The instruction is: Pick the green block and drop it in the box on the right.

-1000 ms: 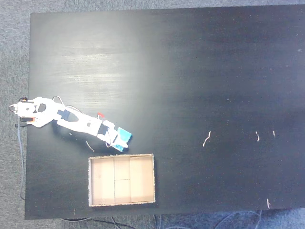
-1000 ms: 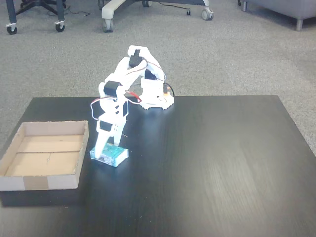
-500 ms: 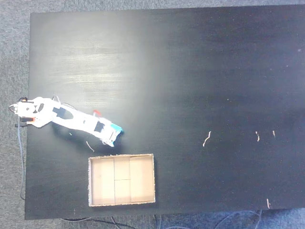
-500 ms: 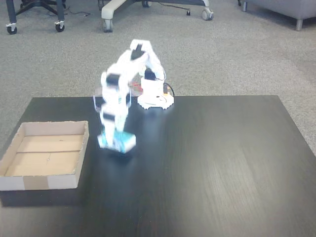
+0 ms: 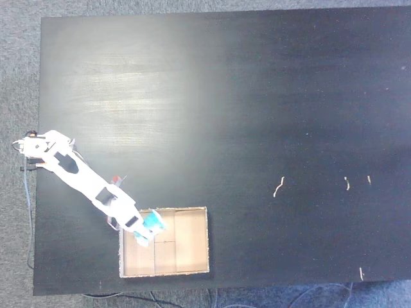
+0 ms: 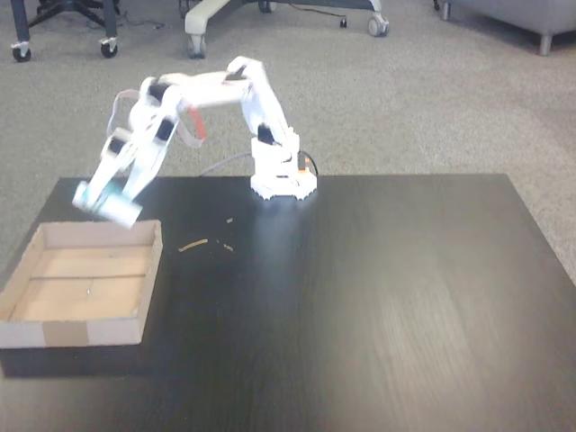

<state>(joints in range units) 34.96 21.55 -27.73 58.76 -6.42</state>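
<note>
The green block [image 5: 153, 222] [image 6: 106, 205] is a small teal piece held in the air by my gripper [image 5: 149, 228] [image 6: 101, 200], which is shut on it. In both fixed views the white arm reaches over the near corner of the box [image 5: 192, 247] [image 6: 54, 310], a shallow tan cardboard tray. The block hangs above the box's inner edge, a little above the wall, clear of the floor. It looks blurred in the side-on fixed view.
The arm's base [image 5: 35, 151] [image 6: 281, 180] is bolted at the black table's edge. Small pale scraps [image 5: 278, 186] lie on the table far from the box, and more [image 6: 193, 245] lie beside the box wall. Office chair wheels stand on the carpet behind.
The arm lifted the green block off the table and swung it sideways from beside the box to above the box's edge. The gripper went from open to shut on it.
</note>
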